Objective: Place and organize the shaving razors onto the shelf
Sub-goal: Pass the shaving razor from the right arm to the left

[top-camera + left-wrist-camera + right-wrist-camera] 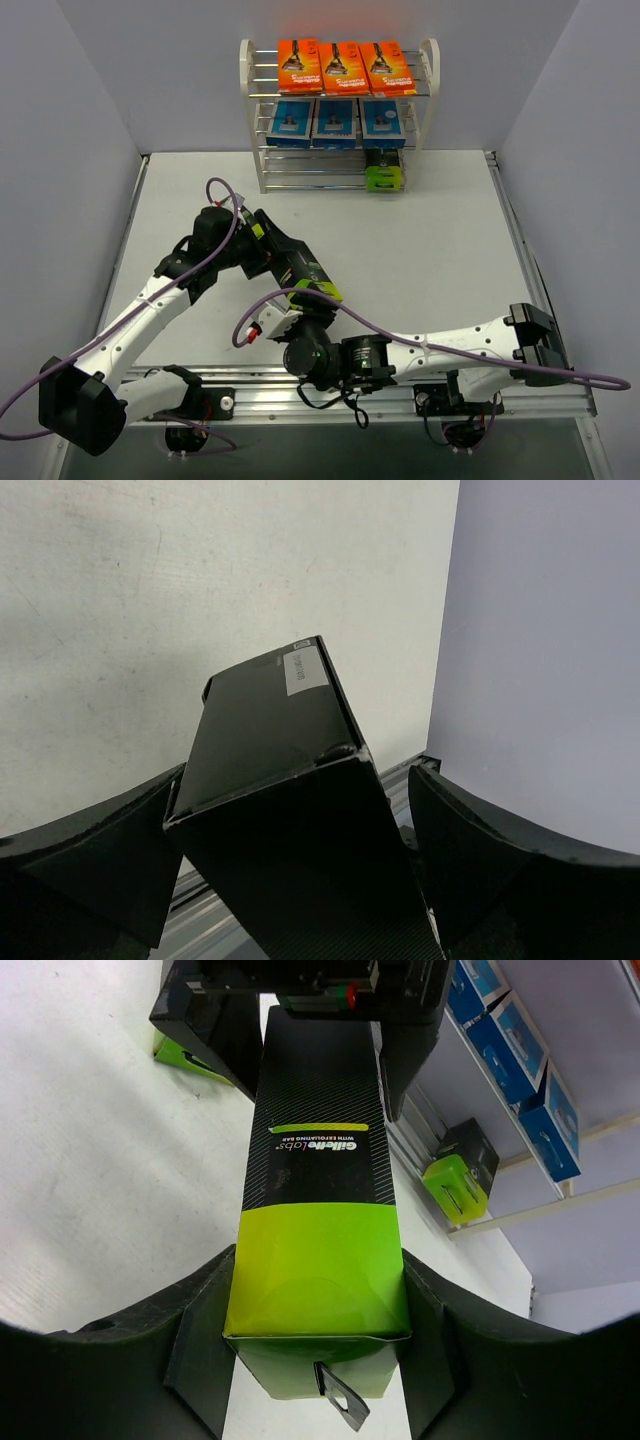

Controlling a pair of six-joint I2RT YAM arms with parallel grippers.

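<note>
A white-framed shelf [430,60] stood at the far edge of a pale table [450,250], with 3 orange razor cards [340,65] side by side on its top tier and 3 blue packs [333,120] on the tier below. 1 black-and-lime-green box [384,172] sat at the right end of a lower tier. Near the middle of the table, both arms met at a second black-and-lime box [318,1190], lifted off the surface. The right gripper [318,1260] was clamped on its lime end, fingers pressed flat against both sides. The left gripper [295,780] straddled the black end with its fingers spread apart, a gap showing on 1 side. A lime-green corner of another pack [185,1055] showed on the table behind the left gripper.
</note>
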